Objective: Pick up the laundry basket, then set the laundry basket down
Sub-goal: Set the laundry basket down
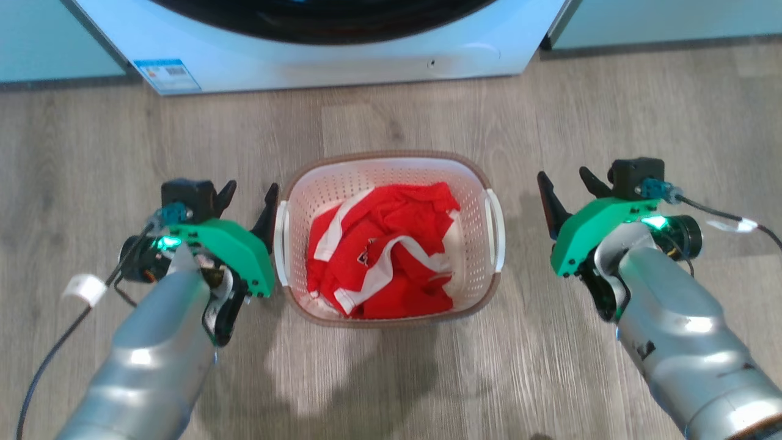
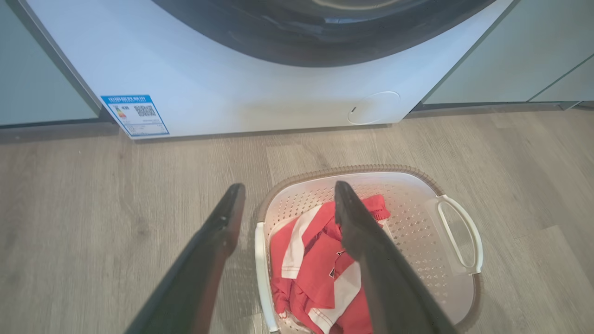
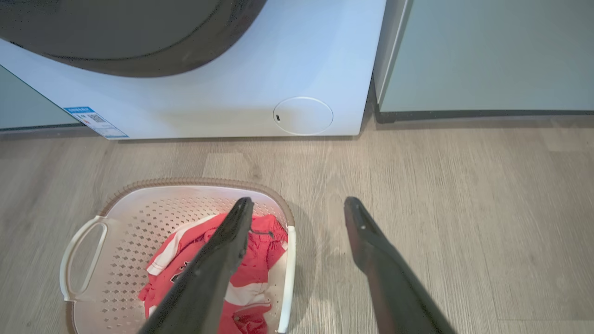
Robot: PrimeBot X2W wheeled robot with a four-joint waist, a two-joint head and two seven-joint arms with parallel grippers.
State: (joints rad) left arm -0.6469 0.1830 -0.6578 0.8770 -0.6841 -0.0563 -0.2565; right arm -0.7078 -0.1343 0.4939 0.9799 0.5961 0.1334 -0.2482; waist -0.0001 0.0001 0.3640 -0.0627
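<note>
I have the laundry basket (image 1: 470,201) sitting upright on the wood floor (image 1: 122,134), just in front of the washing machine (image 1: 305,55), between my two arms; a crumpled red and white garment (image 1: 391,244) lies inside it. Left gripper (image 1: 252,186) has its fingers spread apart, nothing between them; in the head view its inner finger is just beside the basket's left handle (image 1: 281,238), and I can't tell if it touches; in the left wrist view one finger lies across the floor and the other across the garment, with the handle between them. Right gripper (image 1: 562,174) is also spread wide and holds nothing; it's near the right handle (image 1: 496,226) with a strip of bare floor between; blue label (image 1: 168,73) on the machine's lower left corner.
</note>
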